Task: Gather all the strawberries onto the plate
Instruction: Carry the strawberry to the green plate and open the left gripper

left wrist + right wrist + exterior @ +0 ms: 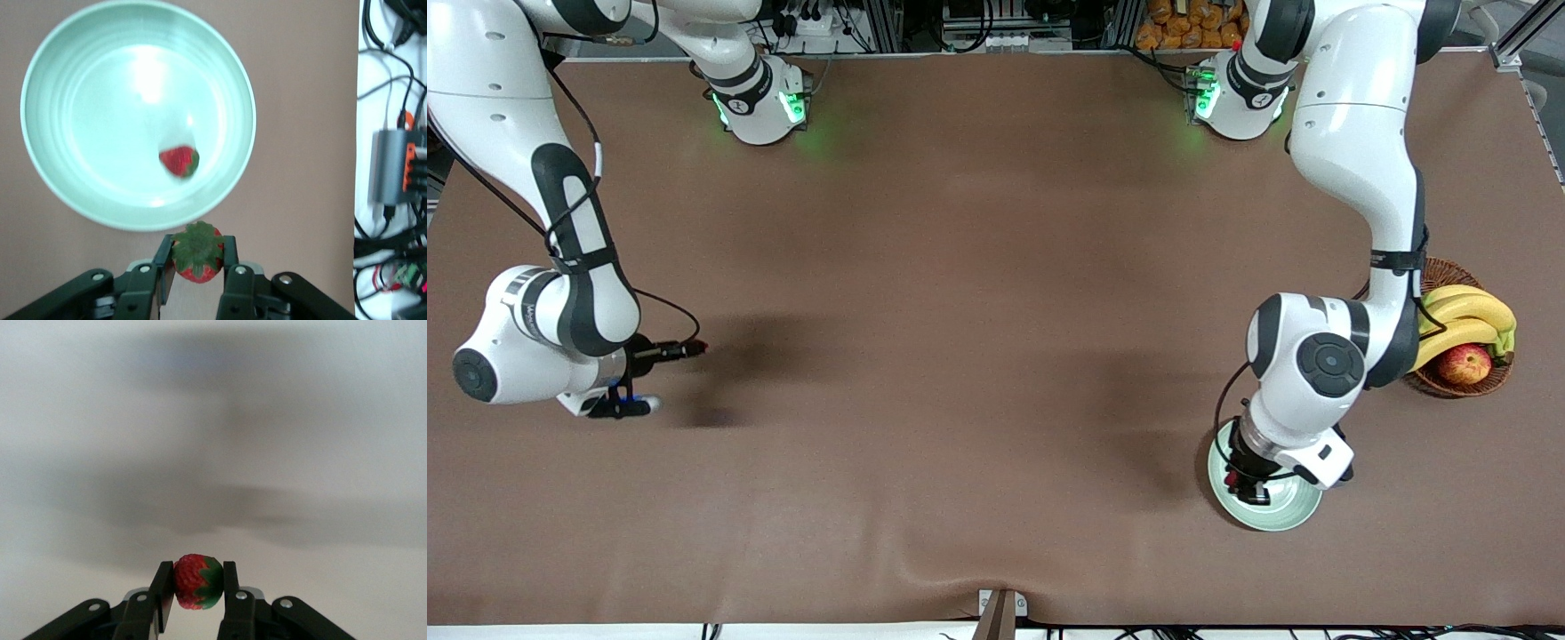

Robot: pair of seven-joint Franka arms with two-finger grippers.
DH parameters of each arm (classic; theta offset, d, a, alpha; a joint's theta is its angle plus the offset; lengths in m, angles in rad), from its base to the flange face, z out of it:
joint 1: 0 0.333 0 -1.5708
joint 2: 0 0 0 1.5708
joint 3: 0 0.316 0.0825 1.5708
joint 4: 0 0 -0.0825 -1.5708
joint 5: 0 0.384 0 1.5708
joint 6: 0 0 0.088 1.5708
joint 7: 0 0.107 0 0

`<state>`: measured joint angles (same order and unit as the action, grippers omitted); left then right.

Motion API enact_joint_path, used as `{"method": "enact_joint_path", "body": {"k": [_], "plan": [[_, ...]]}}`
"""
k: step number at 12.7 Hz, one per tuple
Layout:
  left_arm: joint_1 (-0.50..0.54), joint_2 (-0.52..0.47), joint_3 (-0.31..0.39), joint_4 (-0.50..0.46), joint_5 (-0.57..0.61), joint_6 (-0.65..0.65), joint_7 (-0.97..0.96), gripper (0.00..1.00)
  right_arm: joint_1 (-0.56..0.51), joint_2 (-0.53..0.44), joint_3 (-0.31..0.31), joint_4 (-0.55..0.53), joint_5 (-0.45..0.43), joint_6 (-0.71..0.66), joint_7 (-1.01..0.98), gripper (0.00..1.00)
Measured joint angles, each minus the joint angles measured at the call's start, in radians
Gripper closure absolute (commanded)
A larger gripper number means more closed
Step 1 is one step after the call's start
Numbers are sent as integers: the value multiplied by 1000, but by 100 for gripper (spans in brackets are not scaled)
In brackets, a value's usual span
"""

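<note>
The pale mint-green plate [1285, 516] lies near the front camera at the left arm's end of the table. One strawberry [179, 161] rests inside the plate [100, 100]. My left gripper [1240, 480] hovers over the plate's rim and is shut on a second strawberry [198, 257], leafy top facing the wrist camera. At the right arm's end, my right gripper [694, 348] hangs low over bare table and is shut on a third strawberry [193, 581], which sits sideways between the fingers [230, 577].
A brown wicker basket [1440, 384] with bananas [1467, 316] and a red-yellow apple [1464, 364] stands beside the left arm, farther from the front camera than the plate. Cables and a grey box [393, 167] lie off the table's edge by the plate.
</note>
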<state>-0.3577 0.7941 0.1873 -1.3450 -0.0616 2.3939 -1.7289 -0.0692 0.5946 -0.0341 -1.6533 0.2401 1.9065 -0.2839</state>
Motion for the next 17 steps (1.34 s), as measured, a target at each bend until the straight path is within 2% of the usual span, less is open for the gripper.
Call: {"method": "enact_joint_path", "body": {"k": [2, 4, 5, 6, 7, 10, 12, 16, 17], "plan": [[21, 14, -1, -1, 0, 13, 16, 100, 54, -7, 20, 42, 105, 42, 2, 100], [37, 27, -1, -3, 0, 19, 37, 100, 134, -5, 23, 44, 247, 110, 3, 100], [44, 30, -1, -5, 0, 19, 44, 80, 176, -3, 24, 43, 293, 125, 7, 100], [50, 33, -1, -6, 0, 19, 47, 6, 220, -1, 25, 42, 321, 131, 31, 100], [56, 35, -1, -8, 0, 19, 50, 0, 273, 2, 26, 42, 340, 145, 82, 100], [58, 37, -2, -12, 0, 20, 52, 0, 474, 10, 29, 40, 351, 292, 321, 100], [54, 36, -6, -12, 0, 24, 52, 0, 571, 25, 27, 36, 351, 348, 391, 100], [13, 22, -32, -11, 0, 20, 52, 0, 613, 87, 25, 31, 351, 354, 394, 100], [-15, 18, -34, -11, 0, 14, 51, 0, 623, 106, 25, 31, 351, 364, 394, 94]]}}
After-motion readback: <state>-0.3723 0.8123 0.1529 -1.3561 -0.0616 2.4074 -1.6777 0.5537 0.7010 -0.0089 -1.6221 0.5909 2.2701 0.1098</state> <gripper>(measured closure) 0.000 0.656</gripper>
